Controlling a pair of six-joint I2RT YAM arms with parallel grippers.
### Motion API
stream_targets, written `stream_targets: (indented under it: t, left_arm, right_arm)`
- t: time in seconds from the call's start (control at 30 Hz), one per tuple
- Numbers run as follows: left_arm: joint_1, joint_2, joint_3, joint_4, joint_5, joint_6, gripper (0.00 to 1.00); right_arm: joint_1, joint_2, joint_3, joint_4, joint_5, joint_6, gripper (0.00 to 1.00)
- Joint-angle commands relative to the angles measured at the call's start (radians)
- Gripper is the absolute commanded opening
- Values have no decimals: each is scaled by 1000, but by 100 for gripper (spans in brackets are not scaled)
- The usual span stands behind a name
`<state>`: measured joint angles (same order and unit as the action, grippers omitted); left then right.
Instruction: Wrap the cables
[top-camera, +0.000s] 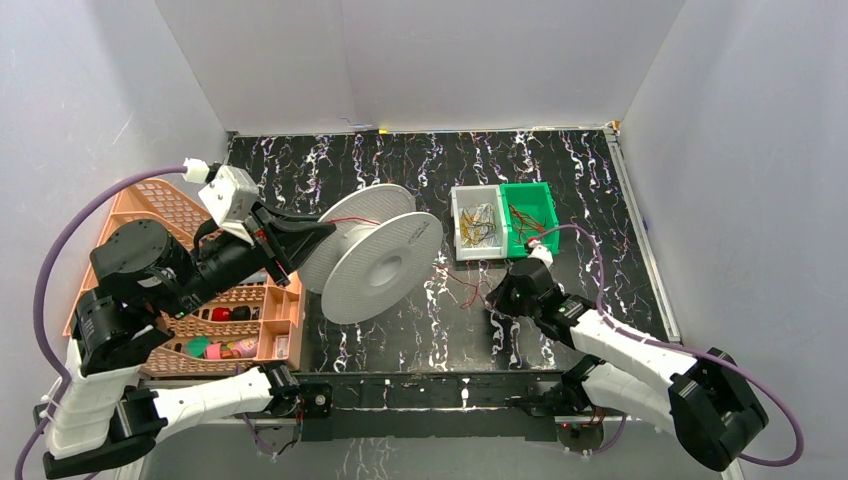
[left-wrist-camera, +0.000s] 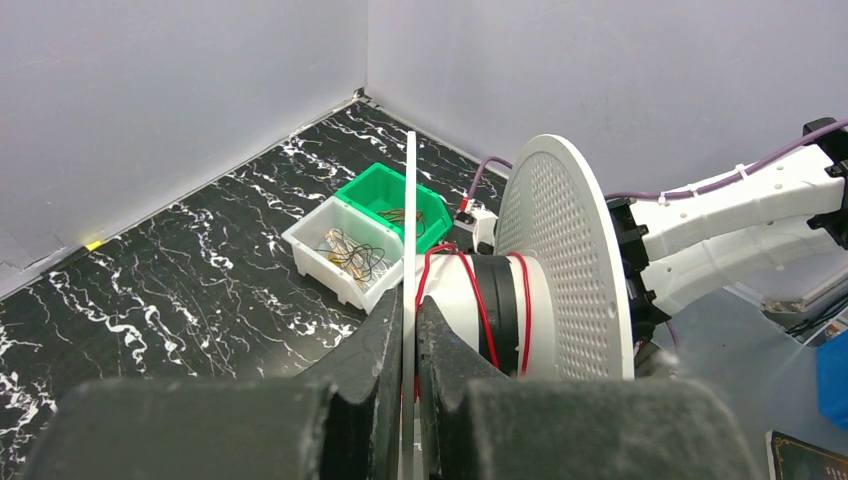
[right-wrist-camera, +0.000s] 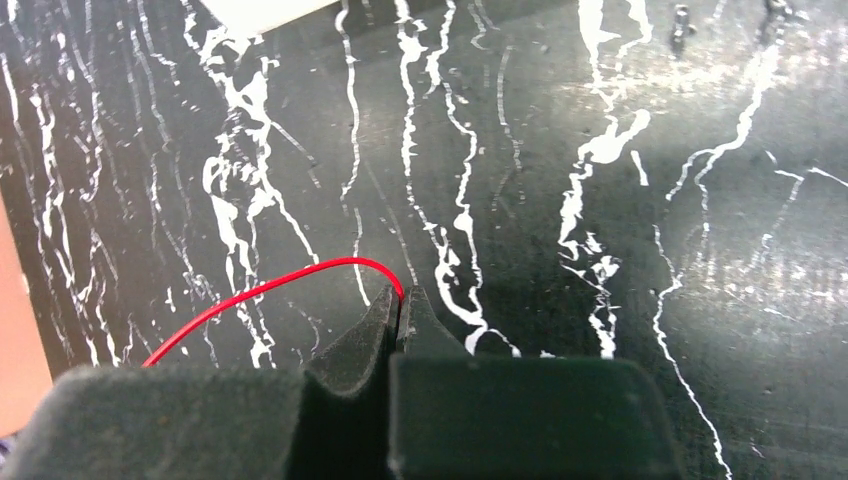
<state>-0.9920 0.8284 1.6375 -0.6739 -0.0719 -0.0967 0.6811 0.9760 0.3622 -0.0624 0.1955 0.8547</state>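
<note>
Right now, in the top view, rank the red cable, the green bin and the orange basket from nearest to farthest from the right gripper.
1. red cable, pinched in the right gripper itself.
2. green bin, just beyond the gripper, toward the back.
3. orange basket, at the far left side.

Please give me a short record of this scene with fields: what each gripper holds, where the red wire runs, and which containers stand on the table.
left gripper: shut on the edge of one flange of the white spool
right gripper: shut on the red wire, low over the black table
red wire: a few turns around the spool hub; a slack piece leads to the right gripper
containers: white bin and green bin side by side, both holding thin wires; orange basket at the left edge
</note>
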Motion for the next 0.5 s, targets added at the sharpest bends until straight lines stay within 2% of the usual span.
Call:
stream_targets:
  t: [0.0, 0.13, 0.2, 0.3, 0.37, 0.47]
  left_arm:
    - [-2, -18, 67, 70, -34, 5, 0]
    - [-2, -23, 95, 67, -60, 13, 0]
    - [-2, -24, 107, 66, -70, 20, 0]
    - [-3, -21, 129, 62, -87, 27, 0]
    - [-3, -15, 140, 65, -83, 28, 0]
    - [-3, -6, 152, 65, -80, 28, 0]
  right_arm:
    - [-26, 24, 13, -31, 62, 70, 0]
    - [-58, 53, 18, -72, 89, 107, 0]
    - [-79, 67, 20, -88, 88, 129, 9]
    - [-102, 76, 34, -106, 92, 139, 11]
    - [-111, 76, 42, -109, 99, 138, 18]
    - [-121, 78, 56, -118, 110, 131, 21]
